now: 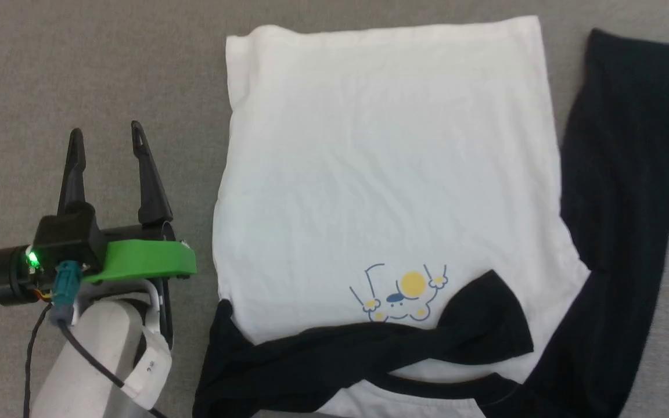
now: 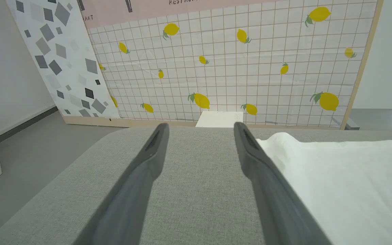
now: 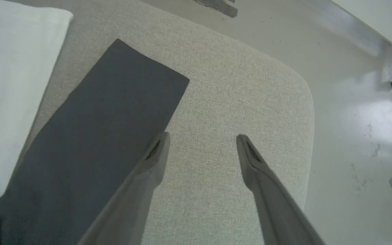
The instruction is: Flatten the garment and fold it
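One garment beside left hand

Even, bright light, hardly a shadow. My left fingers blur near the lens; glare sheens the floor.

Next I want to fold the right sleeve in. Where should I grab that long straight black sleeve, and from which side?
Take the sleeve near its cuff end, coming from its outer edge. It lies flat and straight there, apart from the white body, and the open right gripper is over the table beside that edge.
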Controlling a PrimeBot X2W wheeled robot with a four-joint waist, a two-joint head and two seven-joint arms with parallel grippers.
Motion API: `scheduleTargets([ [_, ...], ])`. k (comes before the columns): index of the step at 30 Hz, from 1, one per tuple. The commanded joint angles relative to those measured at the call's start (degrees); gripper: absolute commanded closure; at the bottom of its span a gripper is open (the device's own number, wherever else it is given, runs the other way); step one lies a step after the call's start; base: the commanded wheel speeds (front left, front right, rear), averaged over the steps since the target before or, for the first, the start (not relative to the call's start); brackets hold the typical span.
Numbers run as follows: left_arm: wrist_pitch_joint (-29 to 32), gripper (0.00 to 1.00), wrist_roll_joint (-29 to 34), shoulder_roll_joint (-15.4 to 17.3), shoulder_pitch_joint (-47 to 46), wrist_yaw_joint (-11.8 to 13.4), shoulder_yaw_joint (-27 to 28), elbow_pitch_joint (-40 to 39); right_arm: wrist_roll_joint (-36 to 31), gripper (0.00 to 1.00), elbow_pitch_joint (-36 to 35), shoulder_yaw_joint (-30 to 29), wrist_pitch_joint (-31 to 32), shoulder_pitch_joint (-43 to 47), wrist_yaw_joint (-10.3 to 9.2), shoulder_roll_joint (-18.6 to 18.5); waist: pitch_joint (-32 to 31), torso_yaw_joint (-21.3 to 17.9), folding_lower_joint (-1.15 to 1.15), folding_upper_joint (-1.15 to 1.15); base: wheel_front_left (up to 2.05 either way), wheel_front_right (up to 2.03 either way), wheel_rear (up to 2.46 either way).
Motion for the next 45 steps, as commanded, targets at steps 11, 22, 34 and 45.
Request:
scheduleTargets([
  [11, -0.20, 0.00, 6.23, -6.94, 1.07, -8.23, 8.45, -1.21, -2.53, 0.00, 11.15, -8.82, -0.40, -6.24, -0.10, 4.87, 11.69, 6.63, 0.00, 0.00, 0.00, 0.00, 0.00],
  [22, -0.20, 0.00, 9.79, -10.90, 1.39, -13.24, 13.56, -0.11, -3.09, 1.00, 15.95, -9.54, -1.88, -1.96, -0.10, 6.81, 10.88, 4.89, 0.00, 0.00, 0.00, 0.00, 0.00],
  [34, -0.20, 0.00, 11.89, -12.69, 5.47, -16.17, 18.03, 2.15, -0.61, 1.00, 11.45, -5.94, -19.74, -0.41, -0.10, 5.42, 0.47, 1.40, 0.00, 0.00, 0.00, 0.00, 0.00],
  [45, -0.20, 0.00, 12.87, -12.73, 12.66, -18.26, 21.36, 3.70, 2.49, 1.00, -0.51, 2.35, -33.66, 8.40, -0.10, 0.29, -11.00, -1.90, 0.00, 0.00, 0.00, 0.00, 0.00],
])
